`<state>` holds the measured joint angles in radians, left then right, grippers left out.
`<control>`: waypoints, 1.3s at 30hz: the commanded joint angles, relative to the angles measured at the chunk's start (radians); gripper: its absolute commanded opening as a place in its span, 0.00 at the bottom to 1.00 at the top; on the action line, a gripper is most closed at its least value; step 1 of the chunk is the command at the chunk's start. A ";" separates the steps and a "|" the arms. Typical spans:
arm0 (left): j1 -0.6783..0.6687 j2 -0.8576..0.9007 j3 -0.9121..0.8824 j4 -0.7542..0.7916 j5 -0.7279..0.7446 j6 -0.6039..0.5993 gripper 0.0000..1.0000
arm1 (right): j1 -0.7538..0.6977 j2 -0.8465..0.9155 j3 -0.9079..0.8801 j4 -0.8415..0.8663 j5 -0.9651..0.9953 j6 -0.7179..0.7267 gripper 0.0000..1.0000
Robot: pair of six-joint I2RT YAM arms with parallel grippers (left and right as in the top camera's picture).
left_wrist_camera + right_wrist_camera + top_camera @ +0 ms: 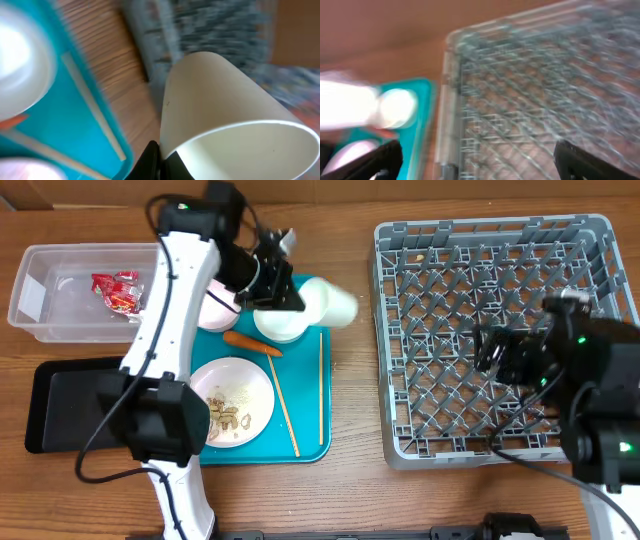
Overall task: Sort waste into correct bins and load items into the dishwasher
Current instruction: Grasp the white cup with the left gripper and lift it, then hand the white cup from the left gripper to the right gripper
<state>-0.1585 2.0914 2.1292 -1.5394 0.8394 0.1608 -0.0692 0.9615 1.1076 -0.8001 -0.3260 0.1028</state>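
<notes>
My left gripper (296, 293) is shut on the rim of a cream cup (333, 302), held tilted above the right side of the teal tray (311, 445). The cup fills the right half of the left wrist view (225, 110), with one finger inside its rim and one outside (161, 161). On the tray lie a white bowl (280, 325), a carrot (252, 342), a plate with food scraps (233, 400) and two chopsticks (321, 388). My right gripper (487, 350) is open and empty over the grey dishwasher rack (498, 240); the right wrist view shows the rack (540, 90).
A clear bin (45, 305) holding red wrappers (117, 290) stands at the far left. A black bin (70, 405) sits in front of it. A second white dish (215, 310) shows under my left arm.
</notes>
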 commanded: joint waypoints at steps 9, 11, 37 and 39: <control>-0.033 -0.017 0.014 -0.005 0.558 0.191 0.04 | -0.025 0.258 0.023 0.327 -1.092 -0.167 1.00; -0.034 -0.017 0.014 -0.005 0.595 0.149 0.04 | -0.025 0.285 0.023 0.334 -1.104 -0.167 1.00; -0.216 -0.017 0.014 0.000 0.573 0.092 0.04 | -0.024 0.325 0.019 0.454 -1.119 -0.156 0.98; -0.220 -0.017 0.014 0.000 0.569 0.093 0.04 | -0.024 0.325 0.019 0.460 -1.120 -0.156 0.98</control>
<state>-0.3660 2.0888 2.1296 -1.5410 1.4204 0.2611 -0.0910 1.2854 1.1133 -0.3538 -1.3987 -0.0525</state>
